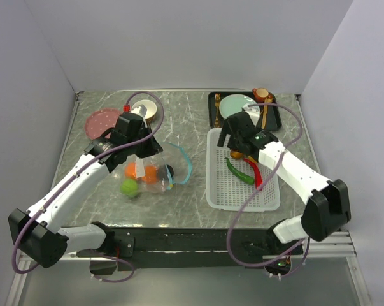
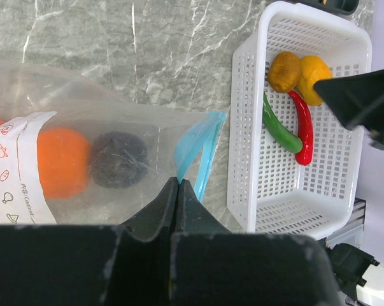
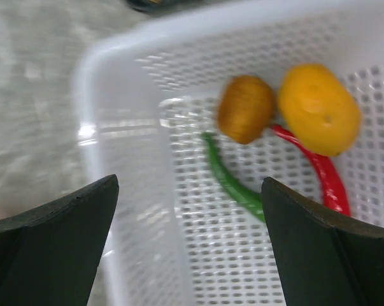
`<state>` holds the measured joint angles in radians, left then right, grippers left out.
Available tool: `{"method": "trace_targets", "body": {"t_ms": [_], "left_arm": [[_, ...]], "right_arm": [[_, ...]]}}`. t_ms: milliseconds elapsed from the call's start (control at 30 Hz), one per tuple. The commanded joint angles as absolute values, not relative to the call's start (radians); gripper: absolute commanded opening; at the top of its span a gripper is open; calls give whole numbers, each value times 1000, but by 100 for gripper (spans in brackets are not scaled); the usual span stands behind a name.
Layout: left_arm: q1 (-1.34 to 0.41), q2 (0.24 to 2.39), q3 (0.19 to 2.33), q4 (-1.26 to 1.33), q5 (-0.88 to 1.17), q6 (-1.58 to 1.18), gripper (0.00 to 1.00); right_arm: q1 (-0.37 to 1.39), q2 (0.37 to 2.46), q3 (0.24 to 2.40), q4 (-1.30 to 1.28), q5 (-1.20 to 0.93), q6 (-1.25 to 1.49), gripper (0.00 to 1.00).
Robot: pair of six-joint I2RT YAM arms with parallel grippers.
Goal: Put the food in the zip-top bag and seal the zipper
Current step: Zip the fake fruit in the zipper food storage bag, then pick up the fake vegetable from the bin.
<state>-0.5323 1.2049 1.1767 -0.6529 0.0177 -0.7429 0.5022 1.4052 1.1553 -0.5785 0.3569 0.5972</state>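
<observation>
Pinching the zip-top bag (image 2: 115, 121) by its upper lip with the left jaws, closed tight on the plastic right at the zipper (image 2: 198, 143), mouth lifted and gaping toward the right edge of the surface (image 1: 198, 121). Lying left of centre, nearer the near edge; clear film, white label, teal-blue strip curling up at the mouth. Already inside: orange (image 2: 61, 159), dark round one (image 2: 118, 159), green apple (image 1: 129, 187). Hovering with the right jaws spread wide, gripping nothing, over the far end of the white basket (image 2: 344, 44) by the right edge. Directly below those jaws: brown fruit (image 3: 246, 108) touching yellow-orange fruit (image 3: 319, 108), both round. Just nearward: green pepper (image 3: 233, 182) and red chili (image 3: 319, 169), side by side, long axes running along the basket's length, far ends tucked against the round fruits. Judging the right arm (image 1: 293, 169) far nearer to the leftover food, so likely picking from straight above, closing across a round fruit or across the short width of pepper or chili, then carrying leftward into the open mouth. Not yet ready for sealing
</observation>
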Motion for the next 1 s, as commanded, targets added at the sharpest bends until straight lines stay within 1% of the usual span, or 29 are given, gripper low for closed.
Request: {"method": "trace_targets", "body": {"t_ms": [0,100,300,667,900,967], "left_arm": [[-532,1195,1187,-609,3,-745,1],[-532,1195,1189,-614,3,-747,1],[-532,1207,1190,-604,3,-764,1],[-531,1223,1201,-615,3,-775,1],[-532,1230,1203,-615,3,-772,1],[-532,1232,1206,-617,3,-772,1]], "right_arm": [[417,1410,1082,-596,296,611,100],[390,1413,1055,-568,301,626,100],[316,1498,1118,-603,377,608,100],[238,1612,1147,-535,350,557,100],[218,1623,1154,-509,347,540,89],[219,1620,1147,-497,341,540,88]]}}
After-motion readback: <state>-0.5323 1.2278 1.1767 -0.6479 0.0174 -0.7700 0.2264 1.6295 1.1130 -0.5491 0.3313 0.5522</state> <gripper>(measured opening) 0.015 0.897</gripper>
